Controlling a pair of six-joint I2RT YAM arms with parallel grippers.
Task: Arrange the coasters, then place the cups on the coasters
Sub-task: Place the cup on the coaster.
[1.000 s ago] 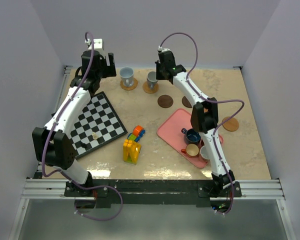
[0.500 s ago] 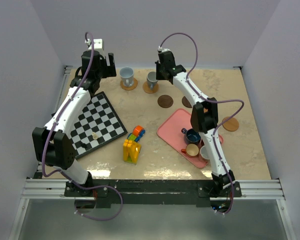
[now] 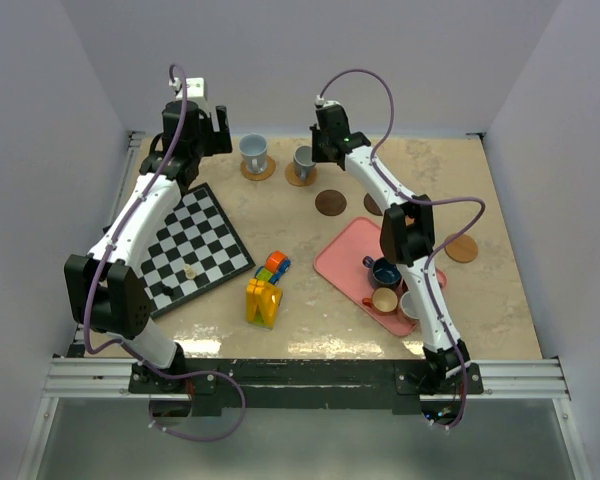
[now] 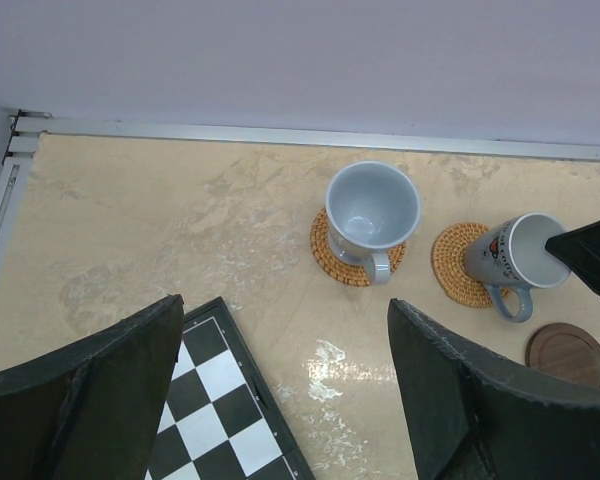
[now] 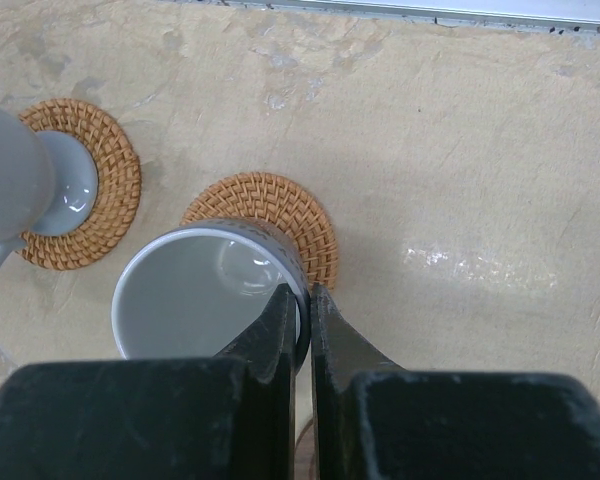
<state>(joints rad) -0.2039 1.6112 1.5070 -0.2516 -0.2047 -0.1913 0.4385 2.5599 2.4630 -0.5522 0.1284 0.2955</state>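
Woven coaster (image 5: 270,205) lies under a grey cup (image 5: 195,300); the right pincer (image 5: 302,300) grips its rim, seemingly to seat it. Left pincer (image 4: 285,305) gapes wide, empty.

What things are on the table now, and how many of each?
Cups on coasters: two, pale blue and grey, far side.
Cups on tray: three seen, navy, tan, whitish.
Woven coasters: two, orange-tan, under far cups.
Bare coasters: three seen, two dark brown, one tan, right half.
Tray: one, pink, near right.
Chessboard: one, black-white, left.
Toy blocks: few, coloured, centre.
Left gripper: one, black, open, empty.
Right gripper: one, black, shut on grey cup's rim.
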